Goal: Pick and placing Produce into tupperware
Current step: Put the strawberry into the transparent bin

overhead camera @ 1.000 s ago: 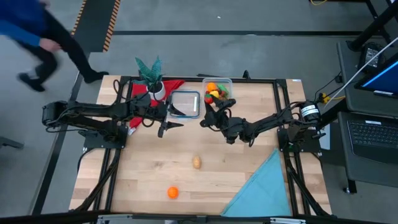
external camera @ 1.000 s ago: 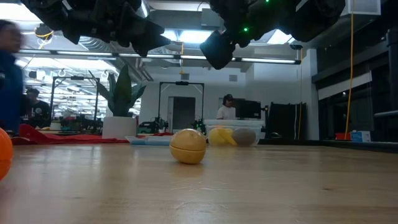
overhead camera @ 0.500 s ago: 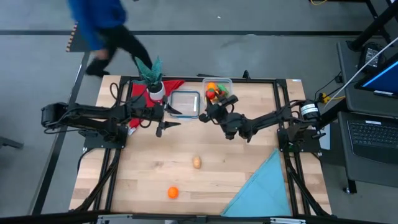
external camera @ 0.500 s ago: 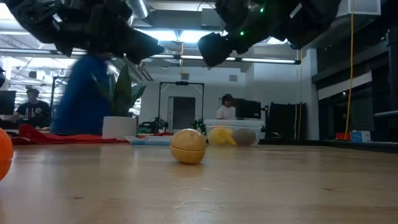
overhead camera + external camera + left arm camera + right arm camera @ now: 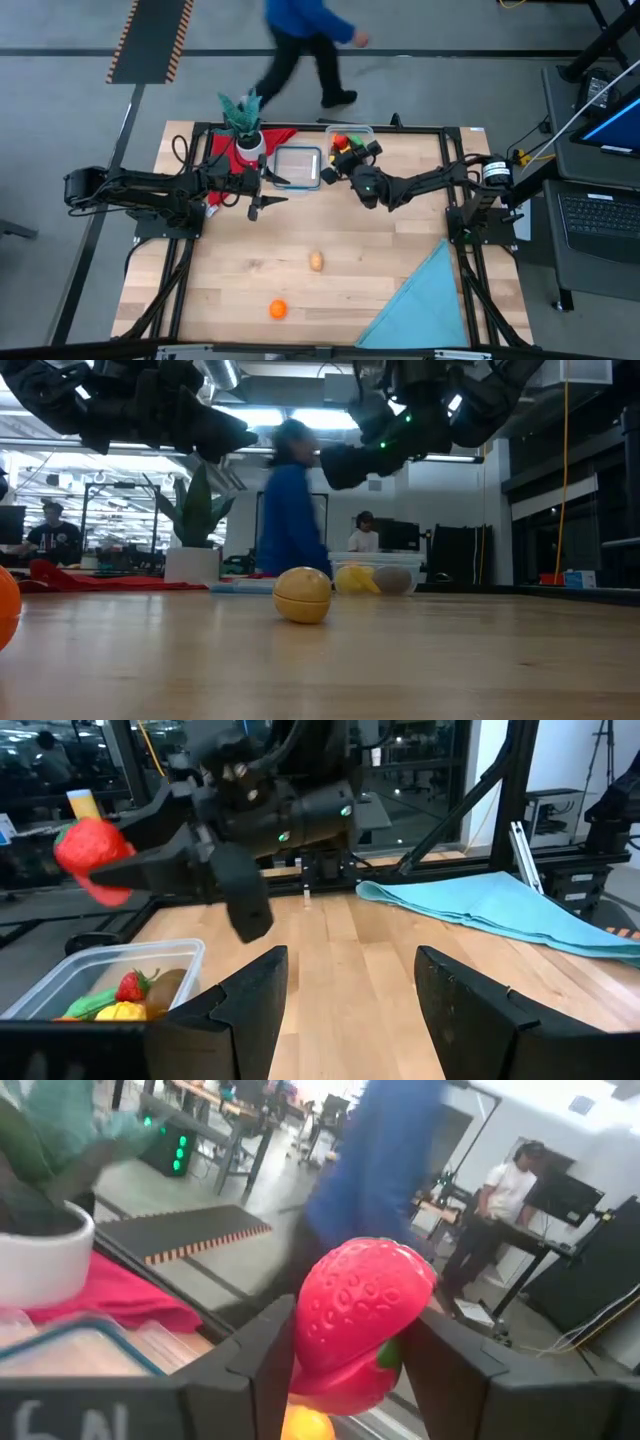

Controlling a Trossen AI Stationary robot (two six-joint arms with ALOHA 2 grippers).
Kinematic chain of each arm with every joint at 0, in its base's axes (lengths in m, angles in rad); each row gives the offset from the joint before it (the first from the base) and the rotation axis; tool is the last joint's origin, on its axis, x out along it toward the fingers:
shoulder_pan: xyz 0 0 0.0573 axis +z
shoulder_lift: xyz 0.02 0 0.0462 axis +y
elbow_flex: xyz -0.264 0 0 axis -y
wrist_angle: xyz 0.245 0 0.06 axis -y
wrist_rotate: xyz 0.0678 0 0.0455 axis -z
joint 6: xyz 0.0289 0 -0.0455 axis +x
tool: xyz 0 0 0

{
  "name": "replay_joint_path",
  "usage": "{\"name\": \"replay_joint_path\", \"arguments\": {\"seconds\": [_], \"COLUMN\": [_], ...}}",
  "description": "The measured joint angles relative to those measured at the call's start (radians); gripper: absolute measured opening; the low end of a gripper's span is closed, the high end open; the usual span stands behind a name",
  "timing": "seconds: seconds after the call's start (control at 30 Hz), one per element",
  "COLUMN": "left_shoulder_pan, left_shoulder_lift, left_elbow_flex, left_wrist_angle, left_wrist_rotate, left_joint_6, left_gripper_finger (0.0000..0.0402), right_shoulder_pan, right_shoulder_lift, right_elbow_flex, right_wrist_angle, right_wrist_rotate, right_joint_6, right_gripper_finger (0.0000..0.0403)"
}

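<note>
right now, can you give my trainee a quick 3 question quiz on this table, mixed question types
1. True or false: the right hand holds a toy strawberry.
2. Which pieces of produce lie loose on the wooden table?
A. a banana and a pepper
B. an orange and a tan round piece
3. Fill in: the left hand is ____ and holds nothing.

Key: 1 true; 2 B; 3 open

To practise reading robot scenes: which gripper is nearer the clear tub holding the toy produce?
The right gripper: it holds a toy strawberry well above the tub's rim. The left gripper hovers farther off, beyond the blue-rimmed lid.
</note>
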Motion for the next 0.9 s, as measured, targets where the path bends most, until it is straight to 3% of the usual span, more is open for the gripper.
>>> {"name": "replay_joint_path", "arguments": {"seconds": [0.23,0.57,0.9], "left_shoulder_pan": [0.0,0.0,0.004], "left_shoulder_lift": [0.0,0.0,0.001], "left_elbow_flex": [0.0,0.0,0.0], "left_wrist_angle": [-0.002,-0.009,-0.014], "left_wrist_rotate": [0.0,0.0,-0.002], "left_joint_6": [0.008,0.008,0.008], "left_gripper_finger": [0.021,0.021,0.021], "right_shoulder_pan": [-0.053,-0.087,-0.176], "right_shoulder_lift": [0.0,-0.01,-0.043], "right_elbow_flex": [0.0,0.006,0.152], "right_wrist_angle": [-0.187,-0.35,-0.879], "right_wrist_rotate": [-0.019,-0.194,-0.386], "right_joint_6": [0.163,0.389,0.672], "right_gripper_finger": [0.0172,0.0172,0.0172]}}
